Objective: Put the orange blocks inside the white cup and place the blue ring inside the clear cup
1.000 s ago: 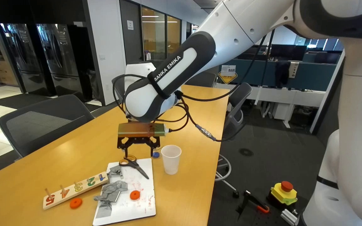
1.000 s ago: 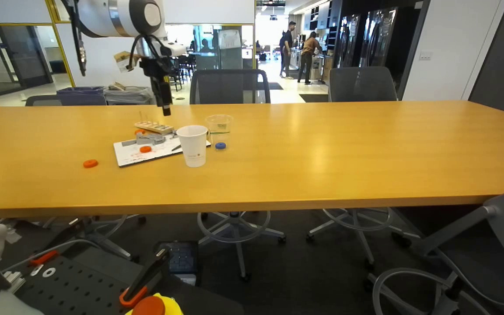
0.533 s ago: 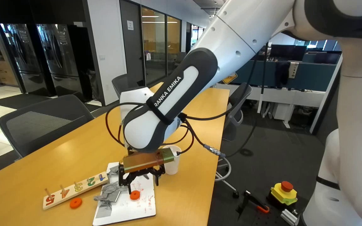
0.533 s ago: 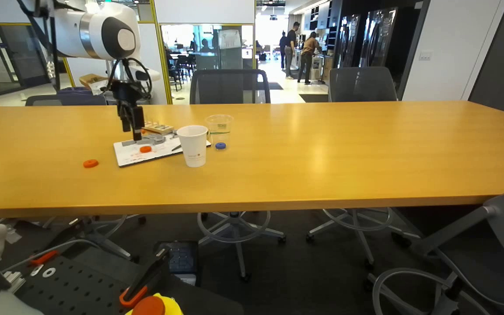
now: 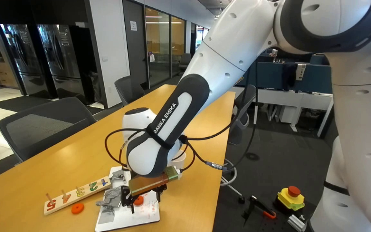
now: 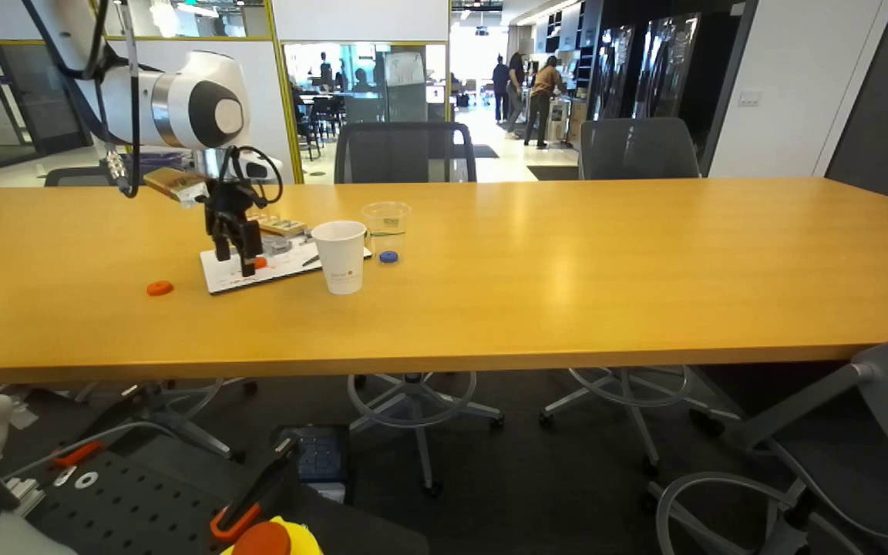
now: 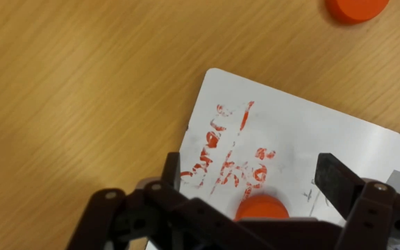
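One orange block (image 7: 262, 207) lies on the whiteboard (image 7: 307, 135), partly hidden by the tool (image 7: 251, 172) and seen in the wrist view between its wide-spread fingers (image 7: 338, 184), while another orange block (image 7: 358, 7) rests on the surface (image 7: 82, 86), apart from the whiteboard.

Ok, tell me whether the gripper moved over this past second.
Yes. In an exterior view, the gripper has shifted down the picture, from the top edge of the whiteboard to its lower half, near the orange block on it.
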You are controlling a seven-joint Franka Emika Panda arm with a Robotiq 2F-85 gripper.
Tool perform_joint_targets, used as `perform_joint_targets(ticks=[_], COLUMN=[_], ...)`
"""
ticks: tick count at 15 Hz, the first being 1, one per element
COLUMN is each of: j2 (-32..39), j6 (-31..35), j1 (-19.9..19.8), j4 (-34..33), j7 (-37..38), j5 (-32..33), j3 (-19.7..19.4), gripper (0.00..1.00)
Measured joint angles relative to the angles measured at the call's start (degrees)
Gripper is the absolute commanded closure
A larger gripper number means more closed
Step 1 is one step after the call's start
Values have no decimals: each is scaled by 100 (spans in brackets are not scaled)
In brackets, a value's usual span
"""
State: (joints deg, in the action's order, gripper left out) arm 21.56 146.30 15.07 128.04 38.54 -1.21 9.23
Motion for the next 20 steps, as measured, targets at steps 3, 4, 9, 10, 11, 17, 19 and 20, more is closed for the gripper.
perform_joint_targets(ticks=[3,4,9,10,11,17,19,20], j2=[183,220,258,259,261,270,271,274], j6=[63,64,64,64,64,95,132,141], j1=[84,117,342,372,391,404,404,404], j4=[-143,-195,-385,-410,-429,-462,-462,-462], j7=[-94,-115,-122,-124,-126,-132,-132,-132], j5=[49,93,347,352,352,352,352,352], j3=[-119,-159,-343,-357,-362,-381,-392,-398], gripper=[0,0,0,0,0,0,0,0])
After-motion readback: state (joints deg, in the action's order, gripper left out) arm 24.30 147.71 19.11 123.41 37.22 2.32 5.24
